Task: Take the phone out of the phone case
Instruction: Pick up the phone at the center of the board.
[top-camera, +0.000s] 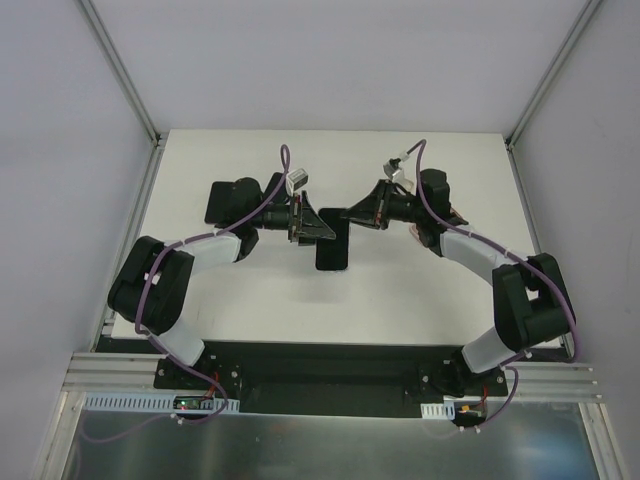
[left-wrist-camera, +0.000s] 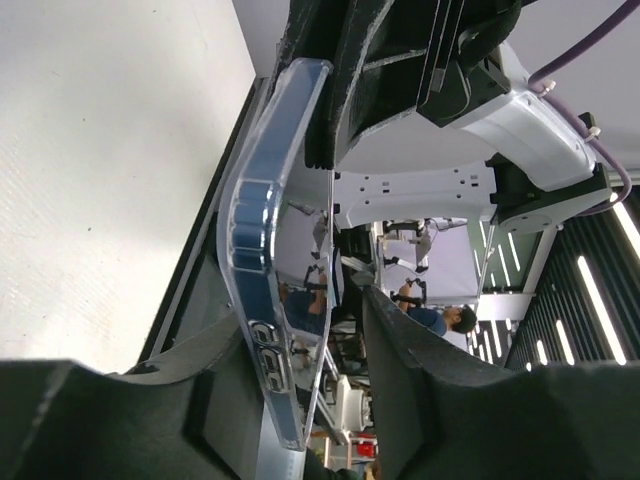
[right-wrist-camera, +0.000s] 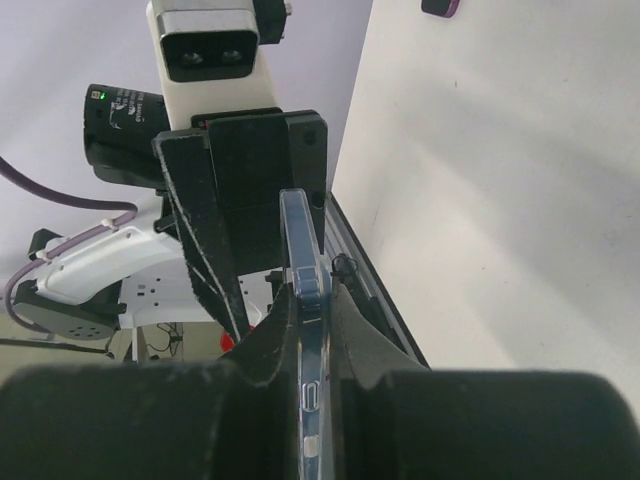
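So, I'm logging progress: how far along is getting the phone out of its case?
Done: the cased phone is held above the table, right jaws shut on its edge. In hand: left jaws straddle the case, one side not yet touching. To do: the phone looks still inside; separating it.

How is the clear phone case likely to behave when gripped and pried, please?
The phone case looks glossy, so it is probably slippery. Its thin clear rim likely flexes, while the phone inside should keep it stiff overall.
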